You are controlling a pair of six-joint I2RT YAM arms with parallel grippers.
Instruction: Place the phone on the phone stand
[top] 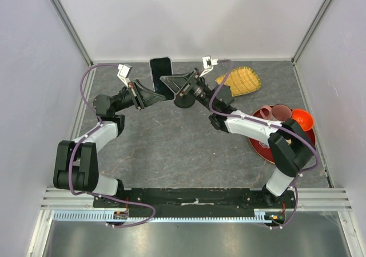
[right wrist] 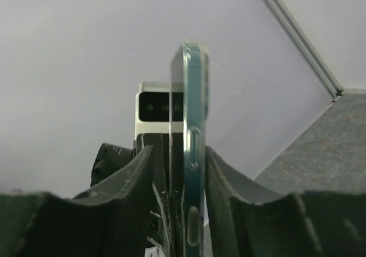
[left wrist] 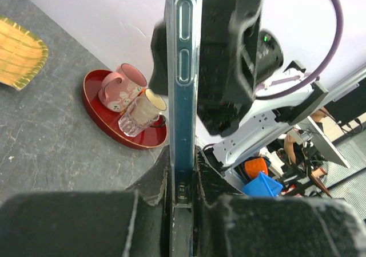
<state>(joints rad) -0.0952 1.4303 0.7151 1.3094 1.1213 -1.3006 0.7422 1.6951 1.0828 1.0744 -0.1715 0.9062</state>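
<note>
The left claw [left wrist: 183, 180] pinches the upright phone [top: 160, 68] and the right claw is opening around it. The stand [top: 184, 101] sits just right of them.

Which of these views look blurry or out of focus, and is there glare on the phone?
Top external: sharp, evenly lit, soft shadows. Left wrist: left pincer blurred up close, phone edge crisp with a pale sheen. Right wrist: right pincer blurred likewise.

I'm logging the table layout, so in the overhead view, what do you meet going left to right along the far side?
phone → phone stand → woven tray → red plate
</note>
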